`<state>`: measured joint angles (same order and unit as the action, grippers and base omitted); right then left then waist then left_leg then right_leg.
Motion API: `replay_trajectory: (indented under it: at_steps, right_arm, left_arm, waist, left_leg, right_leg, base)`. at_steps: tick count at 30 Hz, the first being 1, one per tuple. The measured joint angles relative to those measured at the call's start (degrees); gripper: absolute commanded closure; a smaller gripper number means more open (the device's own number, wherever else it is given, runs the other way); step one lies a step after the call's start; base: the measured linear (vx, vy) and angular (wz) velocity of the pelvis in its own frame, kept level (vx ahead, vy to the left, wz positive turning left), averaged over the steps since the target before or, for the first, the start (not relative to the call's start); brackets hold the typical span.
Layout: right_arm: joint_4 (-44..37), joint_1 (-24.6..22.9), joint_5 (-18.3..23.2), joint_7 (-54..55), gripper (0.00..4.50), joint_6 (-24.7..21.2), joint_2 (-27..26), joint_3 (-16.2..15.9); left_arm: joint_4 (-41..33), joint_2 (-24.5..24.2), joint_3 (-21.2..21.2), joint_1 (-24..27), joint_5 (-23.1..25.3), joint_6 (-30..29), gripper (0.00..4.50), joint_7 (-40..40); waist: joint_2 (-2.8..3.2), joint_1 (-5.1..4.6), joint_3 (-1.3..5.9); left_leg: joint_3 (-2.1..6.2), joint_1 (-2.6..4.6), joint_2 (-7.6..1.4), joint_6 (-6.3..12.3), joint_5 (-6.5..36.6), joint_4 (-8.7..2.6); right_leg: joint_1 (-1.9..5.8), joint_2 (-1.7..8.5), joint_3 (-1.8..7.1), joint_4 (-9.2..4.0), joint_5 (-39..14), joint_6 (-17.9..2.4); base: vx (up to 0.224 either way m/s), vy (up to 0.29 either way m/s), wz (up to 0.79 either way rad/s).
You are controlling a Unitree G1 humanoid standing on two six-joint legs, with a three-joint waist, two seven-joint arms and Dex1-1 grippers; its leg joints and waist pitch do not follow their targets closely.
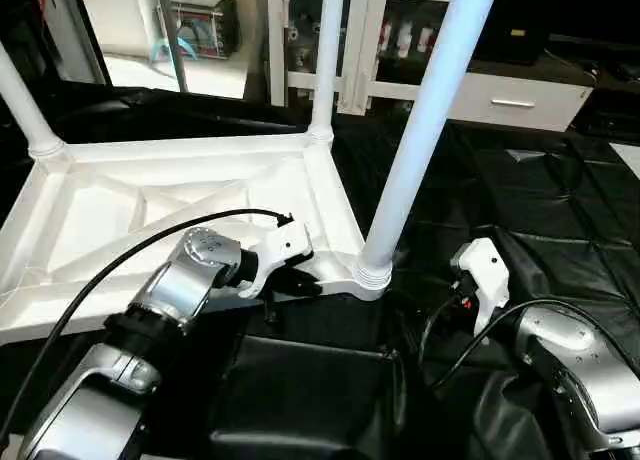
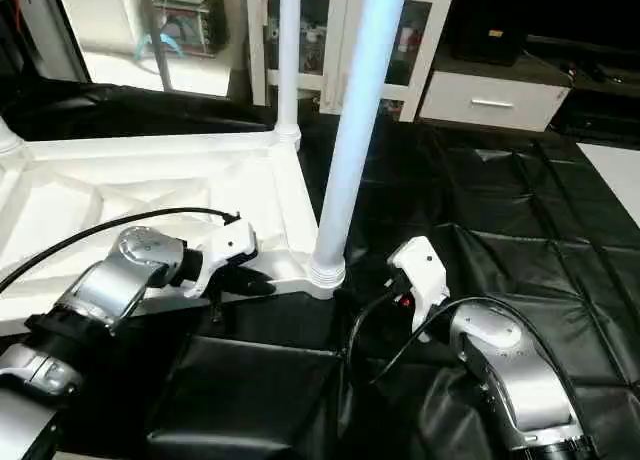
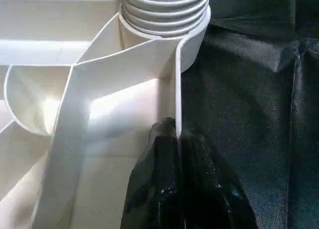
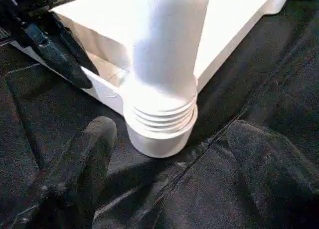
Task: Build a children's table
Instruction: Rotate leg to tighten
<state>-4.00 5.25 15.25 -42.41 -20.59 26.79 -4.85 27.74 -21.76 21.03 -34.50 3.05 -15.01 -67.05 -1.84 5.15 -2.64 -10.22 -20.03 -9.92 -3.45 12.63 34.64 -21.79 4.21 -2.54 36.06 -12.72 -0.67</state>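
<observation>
Left wrist view has the left gripper (image 3: 175, 139) pinched tight on the tabletop's rim (image 3: 177, 89), right by the corner socket (image 3: 192, 50). Right gripper (image 4: 169, 159) hangs wide open around the near leg (image 1: 425, 120), not touching it yet. That leg leans, so I'd square it upright, then close low near the threads while the left steadies the top (image 1: 150, 210) on the black mat (image 1: 540, 210).

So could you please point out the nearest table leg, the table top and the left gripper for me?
Nearest leg (image 1: 425, 120): left eye view, on the middle of its shaft.
Table top (image 1: 95, 205): left eye view, on its ribbed underside.
Left gripper (image 3: 175, 132): left wrist view, at the fingertips clamped on the top's rim.
</observation>
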Motion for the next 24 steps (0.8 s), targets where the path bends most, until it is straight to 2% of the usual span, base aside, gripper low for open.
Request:
replay_trajectory:
  at_steps: [9,18,21,24]
  right_arm:
    - [1.9,1.3,1.4,-5.2,0.59,1.0,2.3,0.4]
    - [0.3,1.4,5.4,-14.8,0.59,1.2,4.9,-0.8]
    - [1.3,2.1,5.3,-17.1,0.87,1.7,5.9,-1.4]
    - [5.3,5.5,4.5,-18.3,1.13,3.3,5.5,-2.4]
  left_arm:
    - [-13.8,-2.7,1.0,7.3,-1.0,-5.1,4.45,-1.7]
    - [-18.6,-3.8,1.8,9.5,-1.2,-7.7,4.45,-2.1]
    - [-19.4,-4.2,1.8,9.7,-1.2,-8.5,4.5,-2.1]
    - [-20.0,-4.6,1.8,9.9,-1.2,-9.0,4.5,-2.1]
  waist:
    - [-0.03,-0.04,0.0]
    - [-0.12,0.04,0.0]
    - [-0.23,-0.11,0.02]
    - [-0.26,-0.22,0.01]
  left_leg:
    - [-0.1,0.01,0.0,0.02,0.0,-0.14]
    - [-0.11,-0.01,0.01,0.05,0.0,-0.14]
    - [-0.13,-0.01,0.01,0.06,0.0,-0.13]
    - [-0.14,0.0,0.01,0.07,0.0,-0.12]
  right_leg:
    - [-0.07,0.01,0.01,-0.02,-0.1,0.0]
    - [-0.07,0.03,0.0,-0.05,-0.1,0.0]
    - [-0.07,0.03,0.0,-0.06,-0.1,0.0]
    - [-0.08,0.03,0.02,-0.05,-0.1,0.0]
  base:
    - [0.0,0.0,0.0]
    - [0.0,0.0,0.0]
    - [0.0,0.0,0.0]
    - [0.0,0.0,0.0]
